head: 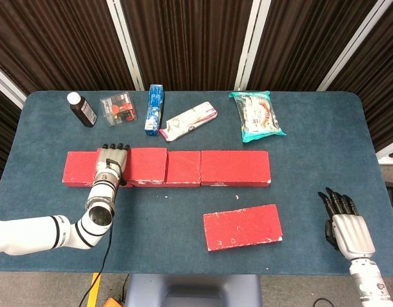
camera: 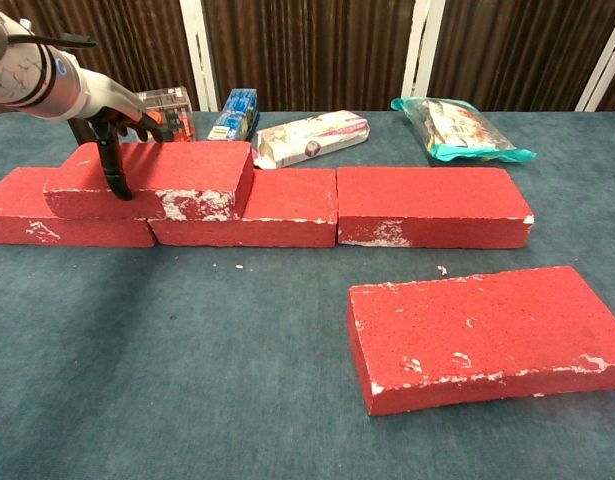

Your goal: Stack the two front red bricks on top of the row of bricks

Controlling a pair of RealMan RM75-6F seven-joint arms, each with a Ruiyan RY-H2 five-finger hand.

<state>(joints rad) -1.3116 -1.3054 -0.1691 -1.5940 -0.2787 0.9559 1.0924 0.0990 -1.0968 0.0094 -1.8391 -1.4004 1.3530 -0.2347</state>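
Note:
A row of red bricks [head: 234, 167] [camera: 432, 205] lies across the middle of the blue table. On its left part sits another red brick [head: 145, 163] [camera: 177, 175]. My left hand [head: 110, 163] [camera: 112, 135] grips that brick at its left end, with the thumb down the front face and the fingers over the top. A second loose red brick [head: 242, 226] [camera: 487, 335] lies flat in front of the row, to the right. My right hand [head: 343, 224] is near the table's front right edge, fingers spread and holding nothing.
Along the back of the table are a brown bottle [head: 82, 109], a clear box [head: 117, 107], a blue carton [head: 154, 109] [camera: 233, 112], a white and pink packet [head: 188, 120] [camera: 312, 137] and a teal snack bag [head: 257, 115] [camera: 459, 130].

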